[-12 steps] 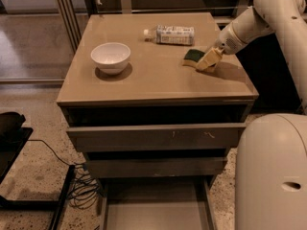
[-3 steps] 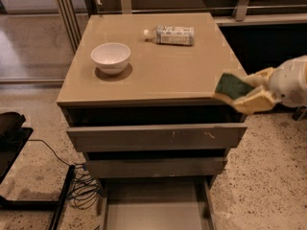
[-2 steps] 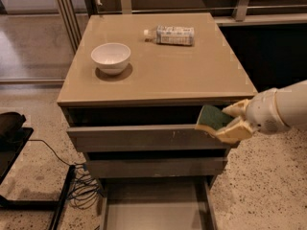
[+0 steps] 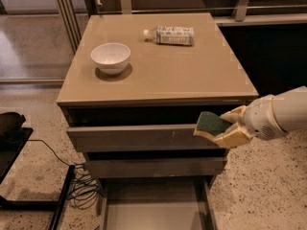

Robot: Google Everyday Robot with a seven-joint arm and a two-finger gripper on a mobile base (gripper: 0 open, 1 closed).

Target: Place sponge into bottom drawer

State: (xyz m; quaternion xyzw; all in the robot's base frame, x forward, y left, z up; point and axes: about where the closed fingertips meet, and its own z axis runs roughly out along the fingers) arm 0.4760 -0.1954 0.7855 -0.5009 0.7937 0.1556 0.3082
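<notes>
My gripper (image 4: 229, 127) comes in from the right and is shut on the sponge (image 4: 211, 123), a small pad with a dark green top on pale yellow foam. It holds the sponge in the air in front of the top drawer's right end, above the open bottom drawer (image 4: 152, 210). The bottom drawer is pulled out at the base of the cabinet and shows a flat grey floor with thin side walls.
A white bowl (image 4: 111, 57) and a lying plastic bottle (image 4: 170, 34) sit on the cabinet top (image 4: 163, 75). The top drawer (image 4: 129, 138) and middle drawer (image 4: 153, 167) are nearly closed. Black cables (image 4: 79, 188) and a dark stand lie on the floor at left.
My gripper has carried the sponge off the cabinet top, past its right front edge, and down and left in front of the top drawer.
</notes>
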